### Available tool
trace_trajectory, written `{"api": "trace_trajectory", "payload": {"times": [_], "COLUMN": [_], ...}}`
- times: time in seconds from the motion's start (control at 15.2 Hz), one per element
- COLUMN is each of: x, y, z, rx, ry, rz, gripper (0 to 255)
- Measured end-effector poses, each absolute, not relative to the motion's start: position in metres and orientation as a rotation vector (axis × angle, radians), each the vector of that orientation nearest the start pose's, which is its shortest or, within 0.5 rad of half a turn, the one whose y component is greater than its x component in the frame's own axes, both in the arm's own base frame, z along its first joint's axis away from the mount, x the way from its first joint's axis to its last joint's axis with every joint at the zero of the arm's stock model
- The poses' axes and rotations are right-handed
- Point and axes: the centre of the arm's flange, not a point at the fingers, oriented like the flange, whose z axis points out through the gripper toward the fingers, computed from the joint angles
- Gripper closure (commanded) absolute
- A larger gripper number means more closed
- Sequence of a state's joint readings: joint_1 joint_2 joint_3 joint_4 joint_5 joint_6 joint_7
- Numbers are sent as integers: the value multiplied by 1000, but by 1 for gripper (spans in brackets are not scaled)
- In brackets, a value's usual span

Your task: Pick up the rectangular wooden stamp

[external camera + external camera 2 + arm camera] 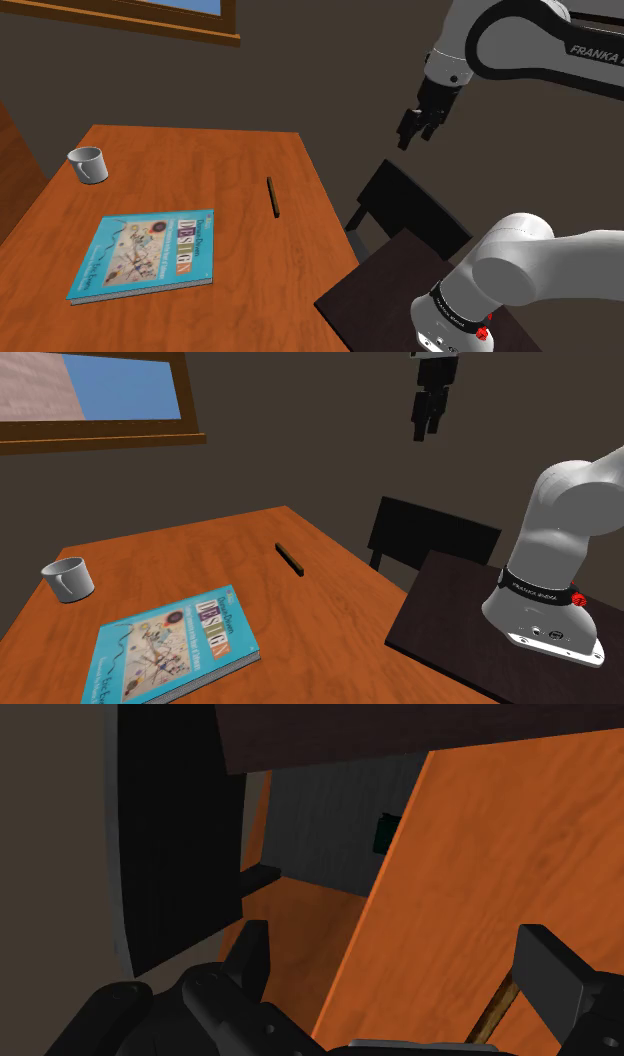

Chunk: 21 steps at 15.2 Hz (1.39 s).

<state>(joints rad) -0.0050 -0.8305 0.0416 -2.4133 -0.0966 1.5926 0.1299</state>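
The stamp (272, 197) showed as a slim, dark brown bar lying flat on the orange-brown wooden desk (200, 160), close to the desk edge that faced the stand (380, 290). In the wrist view its brown end (497, 1009) appeared past one finger. Nothing touched it. A blue book (145, 255) lay well apart from it toward the shoulder view's lower left, and a pale mug (88, 164) stood upright near the far left corner. A dark chair (410, 205) stood between the desk and the stand. The black fingers (408, 131) hung high in the air, above the chair and well clear of the stamp. They stood wide apart, with nothing between them. A wooden-framed window (90, 397) was set in the wall behind the desk.
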Motion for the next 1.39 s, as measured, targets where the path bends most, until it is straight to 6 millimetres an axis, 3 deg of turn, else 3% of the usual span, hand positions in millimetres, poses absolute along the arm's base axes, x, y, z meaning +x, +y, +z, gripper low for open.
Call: {"api": "trace_trajectory", "payload": {"times": [0.2,0.66,1.39], "x": [308,361,454], "y": [10,32,63], "z": [569,498,403], "rx": [-3259,-3233,-3186], "ry": [187,273,412], "rz": [-31,-35,-47], "gripper": [0,0,0]}}
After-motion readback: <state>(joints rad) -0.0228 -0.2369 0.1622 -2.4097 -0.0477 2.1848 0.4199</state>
